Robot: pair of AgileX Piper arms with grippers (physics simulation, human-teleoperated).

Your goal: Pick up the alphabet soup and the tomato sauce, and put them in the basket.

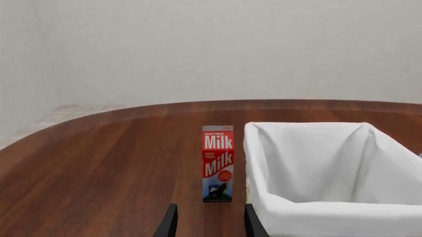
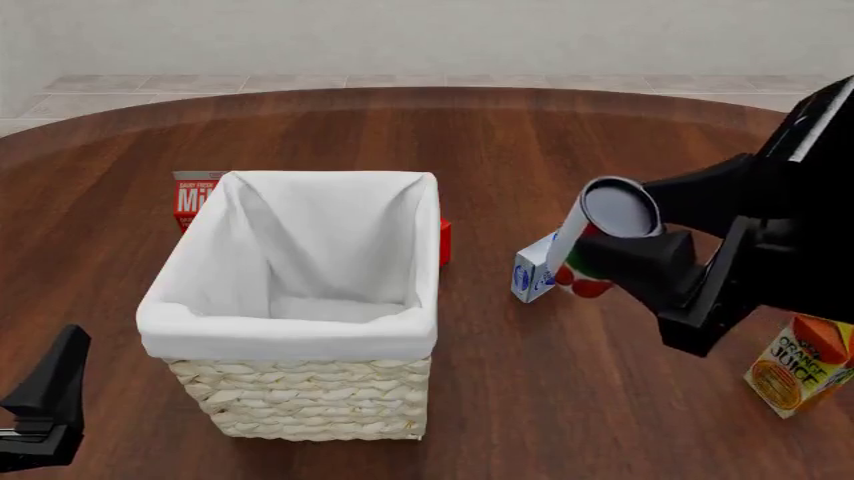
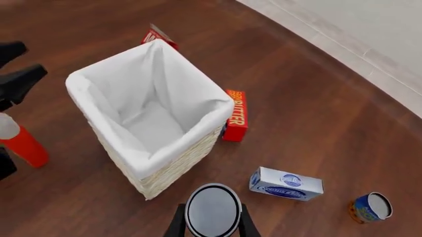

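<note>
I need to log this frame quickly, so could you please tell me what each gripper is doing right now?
Left gripper: open, holding nothing.
Right gripper: closed on the tomato sauce, lifted off the table.

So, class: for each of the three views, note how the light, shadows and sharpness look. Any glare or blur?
Front view: soft, even light, faint shadow beside the basket, no glare, all sharp. Left wrist view: the milk carton is crisp, with almost no shadow on the table. Right wrist view: the tomato sauce lid in the right tool looks flat grey, without highlight or blur.
</note>
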